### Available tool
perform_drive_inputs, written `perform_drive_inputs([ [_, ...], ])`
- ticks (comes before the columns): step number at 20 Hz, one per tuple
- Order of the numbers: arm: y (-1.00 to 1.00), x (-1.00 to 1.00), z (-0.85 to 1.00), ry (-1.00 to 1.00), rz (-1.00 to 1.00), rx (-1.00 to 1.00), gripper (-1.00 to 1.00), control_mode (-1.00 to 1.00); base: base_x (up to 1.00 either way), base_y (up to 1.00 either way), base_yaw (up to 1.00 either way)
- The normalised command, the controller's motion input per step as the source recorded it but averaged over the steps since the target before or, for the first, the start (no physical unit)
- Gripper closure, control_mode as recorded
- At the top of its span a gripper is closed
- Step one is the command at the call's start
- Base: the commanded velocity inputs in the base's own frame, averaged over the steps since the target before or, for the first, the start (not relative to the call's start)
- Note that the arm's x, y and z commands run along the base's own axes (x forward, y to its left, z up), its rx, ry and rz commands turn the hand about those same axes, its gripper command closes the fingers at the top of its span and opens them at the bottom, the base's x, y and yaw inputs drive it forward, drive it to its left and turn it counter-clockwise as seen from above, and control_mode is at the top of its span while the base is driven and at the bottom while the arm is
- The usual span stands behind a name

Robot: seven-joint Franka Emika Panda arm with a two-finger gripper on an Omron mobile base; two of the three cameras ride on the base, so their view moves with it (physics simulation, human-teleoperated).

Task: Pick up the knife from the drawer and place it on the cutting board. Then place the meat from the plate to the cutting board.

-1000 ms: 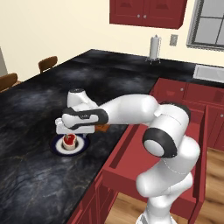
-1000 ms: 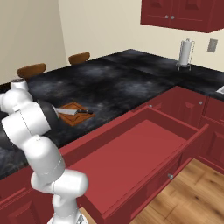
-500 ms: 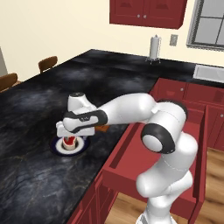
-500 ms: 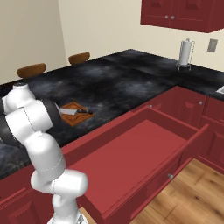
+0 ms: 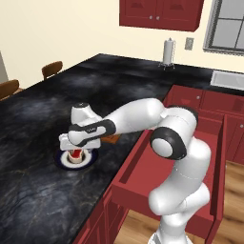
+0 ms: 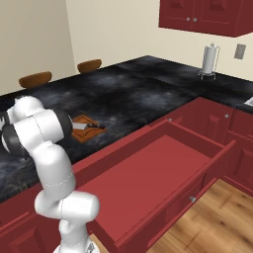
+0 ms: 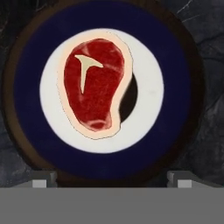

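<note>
Meat (image 7: 95, 87), red with a pale fat rim and a small whitish T-shaped mark on top, lies on the white inner ring of the plate (image 7: 26, 87), a little off the middle, with the plate's dark centre showing on one side. In the hand view the camera looks straight down on it, and the two grey fingertips (image 7: 41, 180) show at the bottom edge, one toward each side of the plate, so the jaws stand wide open with nothing between them.

From the left base view the gripper (image 5: 76, 151) hangs directly over the plate (image 5: 61, 159) on the dark marbled desk (image 5: 43, 114), the meat (image 5: 75, 155) just showing below the hand (whether the tips touch the plate I cannot tell). The arm reaches out low across the desk from the lower right.

In the right base view the knife (image 6: 88, 126) lies on the cutting board (image 6: 85, 132), its black handle pointing toward the open drawer (image 6: 148, 173), which is pulled far out with a bare red bottom. A paper towel holder (image 6: 209, 60) stands far back on the desk, and two wooden chairs (image 6: 34, 79) sit beyond its far edge.
</note>
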Motion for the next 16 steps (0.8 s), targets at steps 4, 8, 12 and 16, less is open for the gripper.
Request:
perform_drive_inputs([
  [4, 0.03, 0.13, -0.05, 0.00, 0.00, 0.00, -1.00, -1.00, 0.00, 0.00, 0.00],
  [8, 0.00, 0.05, -0.12, 0.00, 0.00, 0.00, -1.00, -1.00, 0.00, 0.00, 0.00],
  [12, 0.01, 0.06, -0.20, 0.00, 0.00, -0.02, -1.00, -1.00, 0.00, 0.00, 0.00],
  [16, 0.00, 0.02, -0.23, 0.00, 0.00, -0.02, -1.00, -1.00, 0.00, 0.00, 0.00],
])
